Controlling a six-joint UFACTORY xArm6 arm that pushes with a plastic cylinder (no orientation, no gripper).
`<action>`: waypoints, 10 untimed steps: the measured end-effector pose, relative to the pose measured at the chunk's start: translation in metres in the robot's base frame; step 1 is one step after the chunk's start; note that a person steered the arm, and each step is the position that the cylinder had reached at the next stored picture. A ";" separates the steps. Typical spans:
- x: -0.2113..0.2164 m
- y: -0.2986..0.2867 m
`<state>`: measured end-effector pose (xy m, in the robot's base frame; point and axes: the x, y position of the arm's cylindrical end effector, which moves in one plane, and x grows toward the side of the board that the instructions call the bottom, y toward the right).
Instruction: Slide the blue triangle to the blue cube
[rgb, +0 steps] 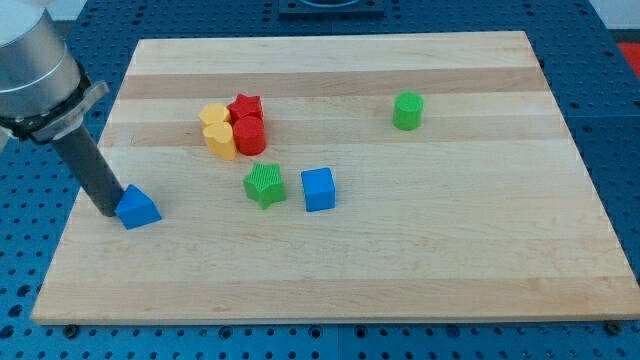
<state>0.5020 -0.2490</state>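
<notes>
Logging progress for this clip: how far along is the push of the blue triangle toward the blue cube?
Done: my tip sits against the blue triangle on its view-left side. In hand: the push looks barely begun, since the triangle lies near the board's left edge. Left: nearly the whole slide rightward to the blue cube, with the green star close to the direct line.

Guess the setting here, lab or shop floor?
Likely a robotics lab bench: a wooden board on a blue perforated table, small coloured blocks like the blue triangle, and my tip touching its left side.

High oblique view, whole board (400, 270)
</notes>
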 end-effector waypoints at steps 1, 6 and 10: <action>0.014 0.001; 0.004 0.078; 0.004 0.182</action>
